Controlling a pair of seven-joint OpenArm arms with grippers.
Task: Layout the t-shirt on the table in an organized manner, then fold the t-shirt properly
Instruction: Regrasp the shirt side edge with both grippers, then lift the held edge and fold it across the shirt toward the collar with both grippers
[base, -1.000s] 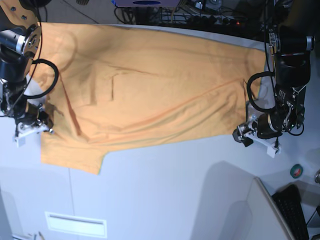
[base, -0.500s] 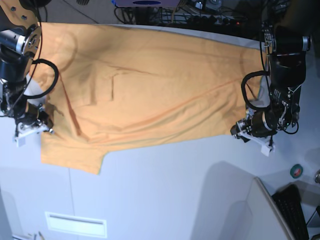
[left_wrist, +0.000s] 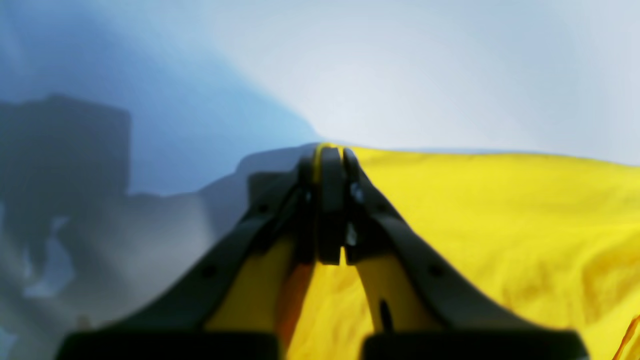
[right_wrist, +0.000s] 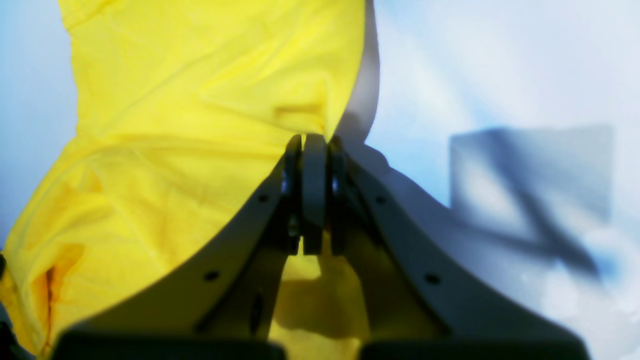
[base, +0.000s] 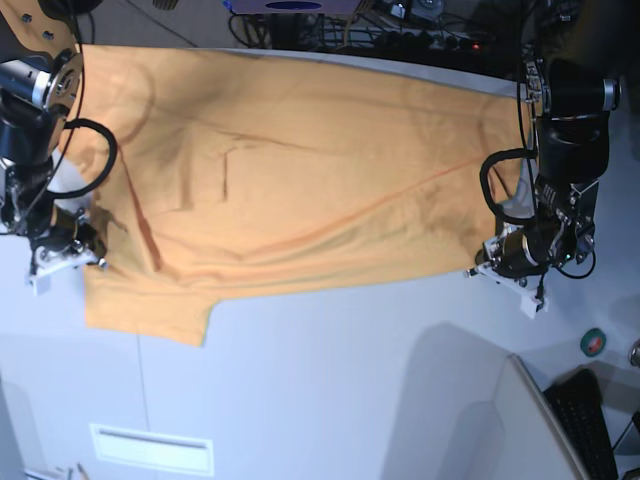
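Observation:
The orange t-shirt (base: 300, 170) lies spread across the pale table (base: 350, 380), with a sleeve hanging toward the front left. At the shirt's right corner, my left gripper (base: 482, 268) is shut; the left wrist view shows its fingertips (left_wrist: 327, 152) pinching the edge of the t-shirt (left_wrist: 500, 225) just over the table (left_wrist: 450, 75). My right gripper (base: 92, 260) sits at the shirt's left edge. In the right wrist view it (right_wrist: 312, 142) is shut on the rim of the t-shirt (right_wrist: 200, 100), with the table (right_wrist: 500, 75) to its right.
A black keyboard (base: 585, 420) and a small green roll (base: 593, 341) lie at the front right beside a grey panel (base: 500, 430). A white rectangular label (base: 152, 448) is on the table's front left. Cables (base: 400, 35) run behind the far edge.
My left gripper moved in to the shirt's right corner and went from open to shut on the fabric edge. The right arm and the shirt's left side stayed put.

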